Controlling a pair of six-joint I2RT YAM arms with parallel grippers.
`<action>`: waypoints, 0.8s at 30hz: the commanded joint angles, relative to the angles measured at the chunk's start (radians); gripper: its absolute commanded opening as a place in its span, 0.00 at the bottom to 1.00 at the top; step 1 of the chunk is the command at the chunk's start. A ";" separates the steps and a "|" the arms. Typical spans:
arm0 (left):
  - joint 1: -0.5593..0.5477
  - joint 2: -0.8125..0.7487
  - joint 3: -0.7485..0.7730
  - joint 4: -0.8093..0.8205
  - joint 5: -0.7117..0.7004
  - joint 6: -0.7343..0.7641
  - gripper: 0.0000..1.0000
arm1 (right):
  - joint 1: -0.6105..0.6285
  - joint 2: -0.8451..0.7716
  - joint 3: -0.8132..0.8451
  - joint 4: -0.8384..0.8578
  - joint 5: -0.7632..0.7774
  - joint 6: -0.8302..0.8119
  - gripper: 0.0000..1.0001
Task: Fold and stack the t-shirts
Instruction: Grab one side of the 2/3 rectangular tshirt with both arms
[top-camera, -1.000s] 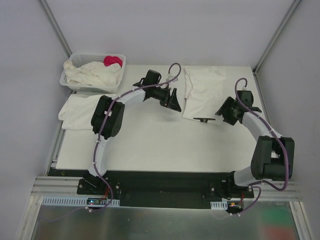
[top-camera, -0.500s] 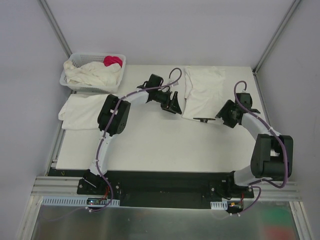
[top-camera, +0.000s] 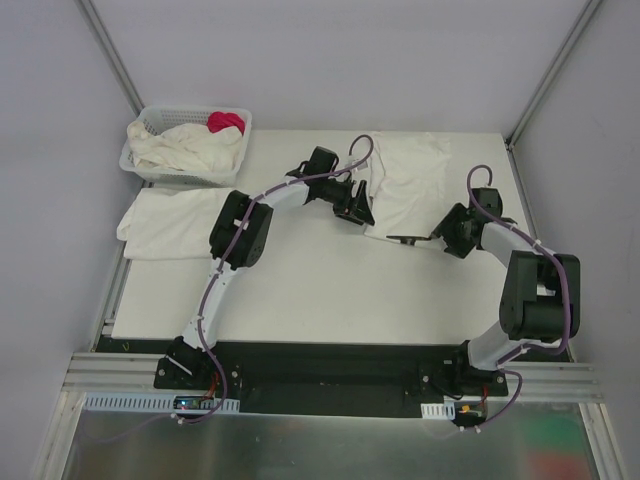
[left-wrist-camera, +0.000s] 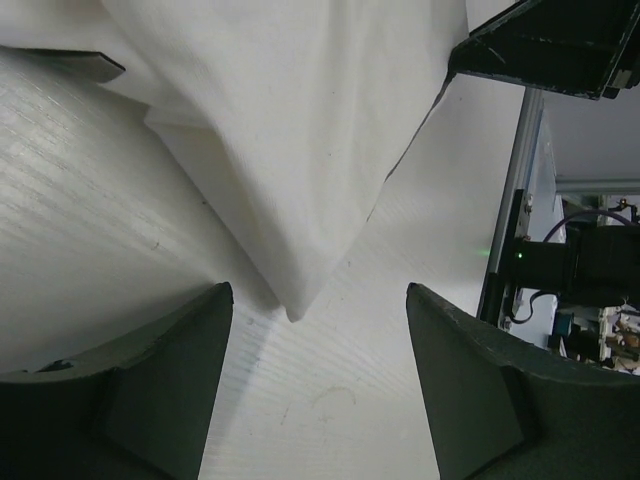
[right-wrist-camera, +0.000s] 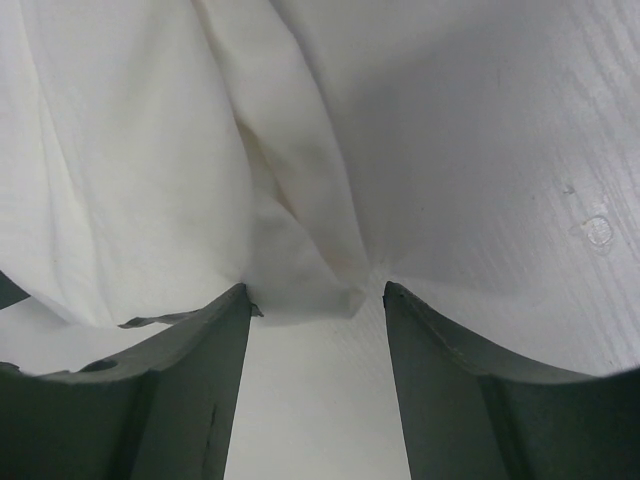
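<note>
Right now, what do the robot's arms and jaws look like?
The left arm and right arm share white tubular links joined by boxy black housings, with purple cables looping alongside. The jaws are broad, dark grey, matte plates. No markings are readable.

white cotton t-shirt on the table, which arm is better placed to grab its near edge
Probably right: the bunched edge of the white cotton t-shirt spans the open right end effector; the open left end effector frames only a thin corner tip.
</note>
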 joint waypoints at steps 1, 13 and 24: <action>-0.014 0.021 0.052 0.006 -0.002 -0.022 0.69 | -0.012 0.013 0.029 0.046 -0.008 0.022 0.59; -0.022 0.031 0.055 0.006 -0.001 -0.018 0.69 | -0.020 0.082 0.061 0.080 -0.014 0.030 0.59; -0.046 0.093 0.142 0.006 0.001 -0.061 0.66 | -0.026 0.096 0.052 0.114 -0.037 0.047 0.43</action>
